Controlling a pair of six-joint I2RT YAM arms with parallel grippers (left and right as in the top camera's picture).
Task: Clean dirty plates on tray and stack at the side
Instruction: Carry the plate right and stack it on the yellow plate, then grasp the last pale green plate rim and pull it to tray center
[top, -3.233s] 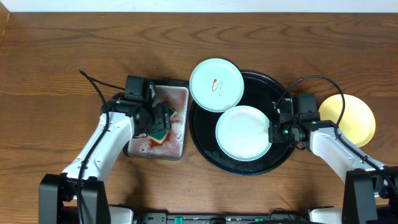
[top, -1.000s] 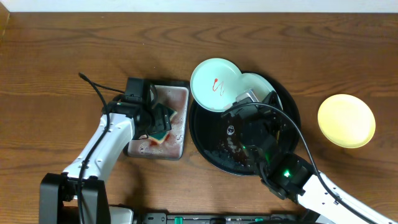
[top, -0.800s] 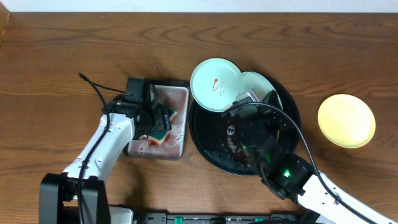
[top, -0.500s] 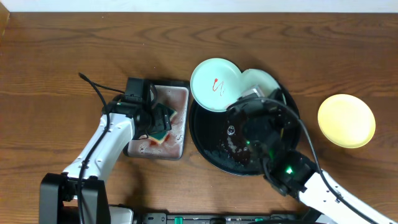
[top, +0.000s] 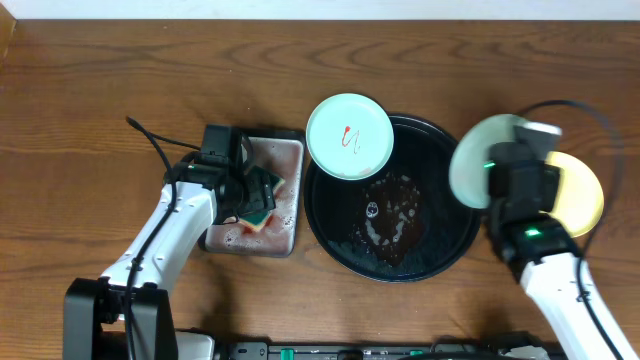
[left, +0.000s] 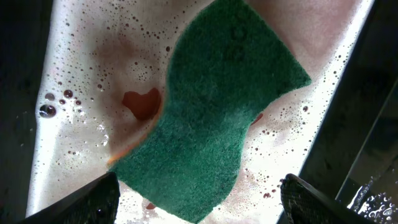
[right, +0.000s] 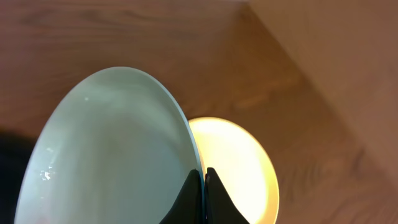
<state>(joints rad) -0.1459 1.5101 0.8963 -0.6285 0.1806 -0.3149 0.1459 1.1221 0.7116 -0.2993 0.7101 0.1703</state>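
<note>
- Stacking step: my right gripper (right: 203, 183) is clamped on the rim of the wiped mint plate (right: 112, 149), tilted above the yellow plate (right: 236, 162), right of the tray (top: 440, 250).
- Next: level it and lower gently.
- My left gripper (left: 208, 199) hangs jaws-apart over the sponge (left: 211, 124); the smeared plate (top: 348, 137) waits.
</note>
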